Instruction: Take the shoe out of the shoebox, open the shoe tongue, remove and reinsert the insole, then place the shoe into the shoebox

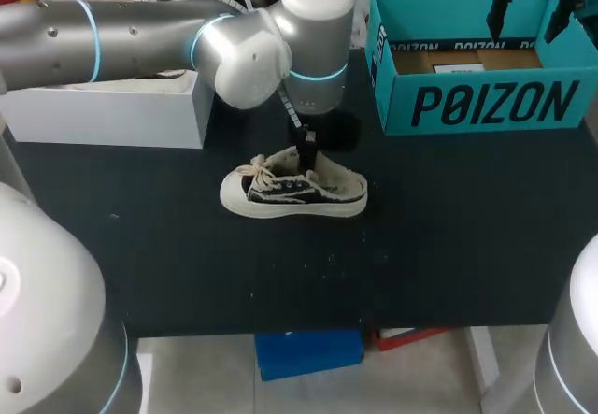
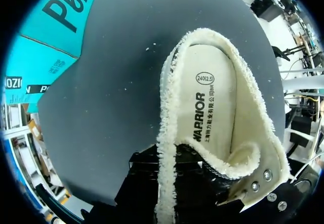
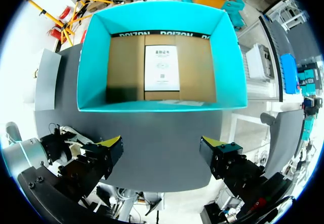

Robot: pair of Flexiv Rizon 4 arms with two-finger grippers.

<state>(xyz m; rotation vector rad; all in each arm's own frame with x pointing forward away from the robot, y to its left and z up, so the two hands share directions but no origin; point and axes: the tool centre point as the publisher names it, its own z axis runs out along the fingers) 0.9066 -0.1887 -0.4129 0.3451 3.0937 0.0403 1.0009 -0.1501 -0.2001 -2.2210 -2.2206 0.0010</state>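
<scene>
A small black-and-cream sneaker [image 1: 294, 194] with white laces stands upright mid-table, toe toward the left. My left gripper [image 1: 306, 150] comes straight down onto its far side. In the left wrist view my left gripper [image 2: 167, 193] is shut on the fleece-lined edge of the sneaker's opening [image 2: 164, 148]. The cream insole [image 2: 212, 97] lies flat inside, and the tongue [image 2: 240, 158] curls up beside it. The teal shoebox [image 1: 486, 106] stands at the back right. My right gripper [image 1: 528, 7] hangs open above the shoebox [image 3: 96, 57], with nothing between its fingers [image 3: 109, 145].
A white box [image 1: 112, 110] lies at the back left, under my left arm. The dark table top [image 1: 448, 236] shows bare between the sneaker and its front edge. Inside the shoebox is a brown floor with a white label [image 3: 162, 67].
</scene>
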